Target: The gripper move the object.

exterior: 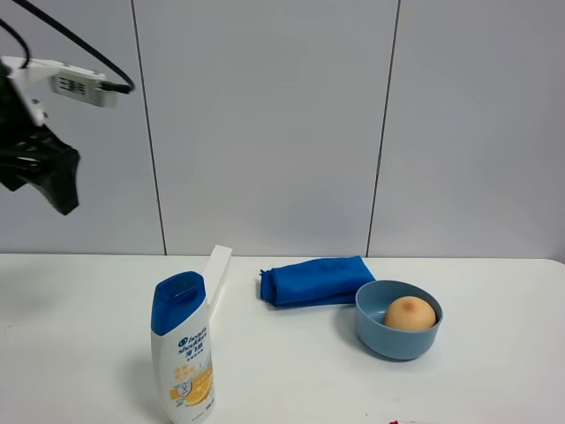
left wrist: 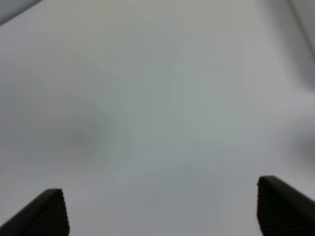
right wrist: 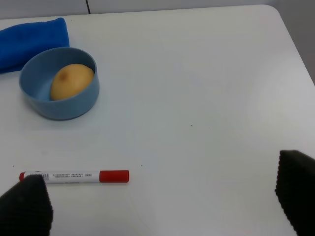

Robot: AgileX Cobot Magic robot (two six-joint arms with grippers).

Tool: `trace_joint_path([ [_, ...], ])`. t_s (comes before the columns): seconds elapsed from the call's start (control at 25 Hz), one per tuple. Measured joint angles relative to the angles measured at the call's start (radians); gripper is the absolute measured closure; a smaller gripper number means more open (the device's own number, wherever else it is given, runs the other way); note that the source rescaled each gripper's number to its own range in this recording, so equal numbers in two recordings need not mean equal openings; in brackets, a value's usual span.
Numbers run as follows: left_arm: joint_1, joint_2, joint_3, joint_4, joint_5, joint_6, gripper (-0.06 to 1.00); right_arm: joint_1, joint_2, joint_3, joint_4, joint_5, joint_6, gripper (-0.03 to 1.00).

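The peach-orange object [exterior: 410,314] with a reddish-brown blotch lies inside a light blue bowl [exterior: 387,340] on the right of the white table. It also shows in the right wrist view [right wrist: 72,81], in the bowl [right wrist: 64,105]. My right gripper [right wrist: 162,204] is open and empty, well back from the bowl, with its fingertips [right wrist: 27,209] wide apart; it is out of the exterior view. My left gripper [left wrist: 162,211] is open and empty over a blurred white surface. The left arm [exterior: 40,168] hangs high at the far left, far from the object.
A blue-capped white shampoo bottle [exterior: 183,349] stands front left. A folded blue cloth [exterior: 316,281] lies behind the bowl, also in the right wrist view [right wrist: 32,39]. A white strip [exterior: 217,269] lies by the bottle. A red-capped marker [right wrist: 74,176] lies in front of the bowl.
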Motion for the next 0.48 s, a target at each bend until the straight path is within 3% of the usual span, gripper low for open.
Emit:
trace_joint_path([
  [0.48, 0.274, -0.601, 0.403, 0.003, -0.023, -0.021, 0.05, 0.000, 0.000, 0.000, 0.000, 0.000, 0.000, -0.03],
])
